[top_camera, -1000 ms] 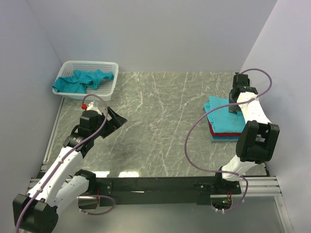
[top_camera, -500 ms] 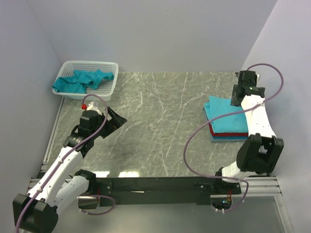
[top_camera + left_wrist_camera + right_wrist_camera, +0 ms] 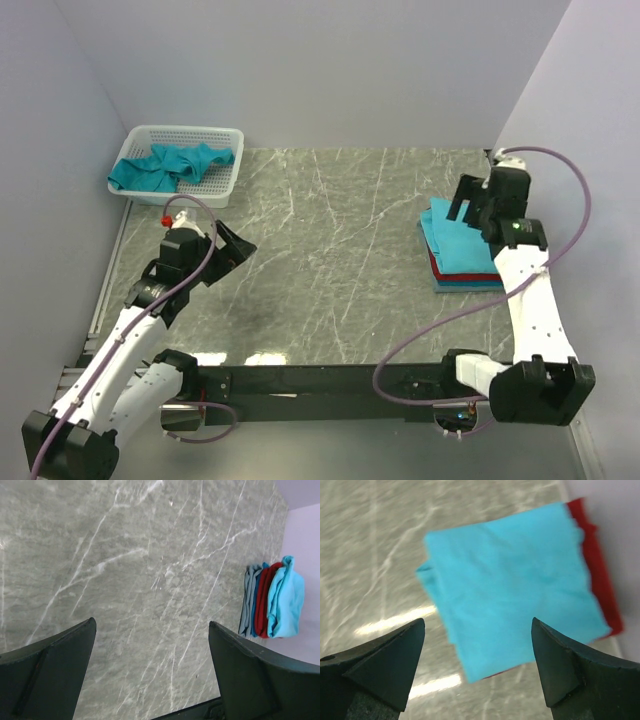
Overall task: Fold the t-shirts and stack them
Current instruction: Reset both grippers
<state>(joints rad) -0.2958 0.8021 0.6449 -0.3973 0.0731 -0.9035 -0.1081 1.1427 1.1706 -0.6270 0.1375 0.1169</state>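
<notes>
A stack of folded t-shirts (image 3: 462, 245) lies at the table's right side, with a teal shirt on top (image 3: 515, 575), a red one (image 3: 601, 585) under it and blue ones at the bottom. It also shows edge-on in the left wrist view (image 3: 272, 602). Crumpled teal t-shirts (image 3: 170, 165) lie in the white mesh basket (image 3: 225, 135) at the back left. My right gripper (image 3: 468, 208) is open and empty, hovering above the stack's far edge (image 3: 478, 621). My left gripper (image 3: 238, 243) is open and empty above bare table (image 3: 151, 623) left of centre.
Grey walls close the table in on the left, back and right. The stack sits close to the right wall. The right arm's purple cable loops over the table in front of the stack (image 3: 400, 330). The marble tabletop (image 3: 330, 240) lies between basket and stack.
My right gripper was lower over the stack's top shirt; it has risen, swung back and now hovers open above it. My left arm has barely moved.
</notes>
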